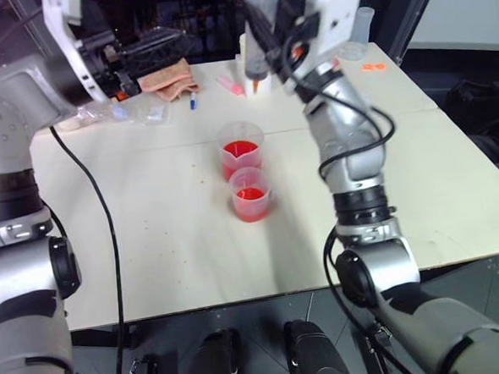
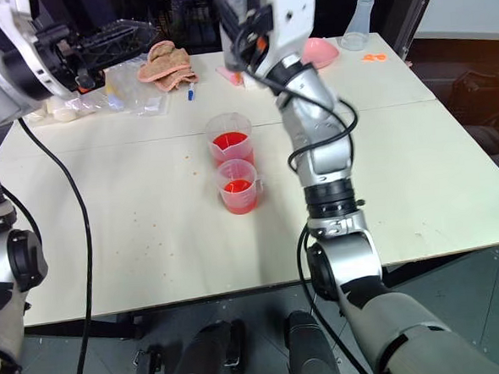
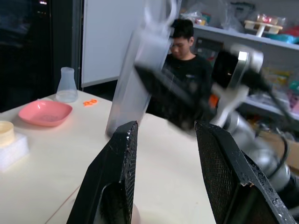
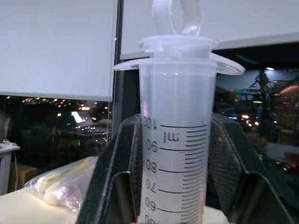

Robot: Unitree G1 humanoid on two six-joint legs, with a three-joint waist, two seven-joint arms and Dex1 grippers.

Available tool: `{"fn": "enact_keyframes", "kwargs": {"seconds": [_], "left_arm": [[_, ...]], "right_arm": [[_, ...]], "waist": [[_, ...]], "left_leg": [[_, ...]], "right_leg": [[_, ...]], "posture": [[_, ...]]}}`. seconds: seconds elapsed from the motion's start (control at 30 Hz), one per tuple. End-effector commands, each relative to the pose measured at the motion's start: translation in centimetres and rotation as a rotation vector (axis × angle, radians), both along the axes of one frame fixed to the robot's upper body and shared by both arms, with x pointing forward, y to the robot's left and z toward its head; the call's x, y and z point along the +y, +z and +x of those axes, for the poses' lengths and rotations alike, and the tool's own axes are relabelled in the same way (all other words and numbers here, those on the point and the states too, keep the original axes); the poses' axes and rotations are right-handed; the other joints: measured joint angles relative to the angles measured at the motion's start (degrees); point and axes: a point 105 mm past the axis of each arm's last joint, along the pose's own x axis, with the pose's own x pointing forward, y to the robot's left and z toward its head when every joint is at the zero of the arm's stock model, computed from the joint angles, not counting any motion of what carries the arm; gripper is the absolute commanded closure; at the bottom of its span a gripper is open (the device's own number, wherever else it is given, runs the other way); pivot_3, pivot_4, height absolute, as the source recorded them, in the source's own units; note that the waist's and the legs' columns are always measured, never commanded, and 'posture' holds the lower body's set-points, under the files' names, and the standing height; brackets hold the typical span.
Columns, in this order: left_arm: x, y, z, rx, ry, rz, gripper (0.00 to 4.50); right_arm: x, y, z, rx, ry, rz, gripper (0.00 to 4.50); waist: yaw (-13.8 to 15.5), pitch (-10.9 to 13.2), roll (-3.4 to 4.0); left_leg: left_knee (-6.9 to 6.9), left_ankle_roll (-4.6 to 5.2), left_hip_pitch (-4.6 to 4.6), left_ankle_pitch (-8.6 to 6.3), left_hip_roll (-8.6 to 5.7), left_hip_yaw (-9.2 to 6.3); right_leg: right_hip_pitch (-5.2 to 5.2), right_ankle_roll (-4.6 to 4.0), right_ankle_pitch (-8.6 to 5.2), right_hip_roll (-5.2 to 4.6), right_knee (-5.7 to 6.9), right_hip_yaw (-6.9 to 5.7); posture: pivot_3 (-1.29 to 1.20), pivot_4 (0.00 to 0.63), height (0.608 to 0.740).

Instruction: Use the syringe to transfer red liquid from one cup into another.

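Cups sit close together in the middle of the pale wooden table (image 1: 151,244). The taller, wider clear plastic cup (image 1: 241,150) with a pouring lip holds bright red watery liquid (image 1: 239,149) in its lower part. Just in front of it, touching or almost touching, stands the shorter, narrower clear plastic cup (image 1: 251,194), and it too has red liquid low inside.

The right gripper (image 4: 174,140) is raised high above the far side of the table. Its two black fingers are pressed against the sides of the big clear plastic syringe (image 4: 177,140), so it has a firm hold of it. In the right wrist view the syringe stands upright between the fingers with the white plunger end on top. The barrel looks clear and pale, with no red seen in the part that shows. Black marks on the barrel read "ml", 100, 90, 80, 70 and 60.

The left gripper (image 3: 163,172) is also lifted up, on the left side. Its fingers stand well apart and nothing is between them.

At the far edge of the table lie a pink plate (image 3: 45,112), a clear plastic flask (image 3: 67,85) and a crumpled peach cloth (image 2: 166,62).
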Motion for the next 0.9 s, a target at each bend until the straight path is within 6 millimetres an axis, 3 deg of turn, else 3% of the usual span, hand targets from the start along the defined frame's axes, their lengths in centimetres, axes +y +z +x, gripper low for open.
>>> {"fn": "enact_keyframes", "kwargs": {"seconds": [0.03,0.33,0.47,0.73,0.9], "left_arm": [[0.2,1.9,-1.2,-0.061,-0.007,0.004,2.48],[-0.3,1.5,-1.0,-0.04,-0.024,0.019,2.48],[-0.9,-0.2,-0.1,-0.025,-0.02,0.066,2.48],[-1.2,-3.7,0.8,-0.004,-0.032,0.163,2.48],[-1.5,-4.1,1.3,-0.004,-0.037,0.164,2.48]], "right_arm": [[0.9,-0.6,-0.5,-0.046,0.005,0.009,3.12],[1.6,-6.3,0.6,0.061,-0.008,-0.047,3.12],[1.8,-8.1,0.6,0.09,-0.014,-0.07,3.12],[2.1,-8.7,0.2,0.095,-0.016,-0.077,3.12],[2.1,-8.6,0.1,0.09,-0.015,-0.081,3.12]], "waist": [[0.0,0.0,0.0],[0.03,0.0,0.0],[0.03,0.0,0.0],[-0.05,0.0,0.0],[0.06,0.0,0.0]], "left_leg": [[0.0,-0.03,0.0,0.02,0.0,0.0],[0.02,-0.09,0.02,0.06,0.0,-0.02],[0.02,-0.09,0.02,0.06,0.0,-0.02],[0.01,-0.14,0.05,0.08,0.02,-0.03],[0.02,-0.1,0.04,0.06,0.01,-0.03]], "right_leg": [[0.0,0.0,0.0,0.0,0.0,0.0],[0.01,0.0,0.0,0.03,0.0,0.0],[0.01,-0.01,0.0,0.03,0.01,0.0],[-0.01,-0.02,-0.01,0.08,0.04,0.03],[0.0,-0.02,-0.01,0.07,0.04,0.03]], "posture": [[0.0,0.15,0.74],[0.0,0.15,0.74],[0.0,0.15,0.74],[0.0,0.15,0.74],[0.0,0.15,0.74]]}}
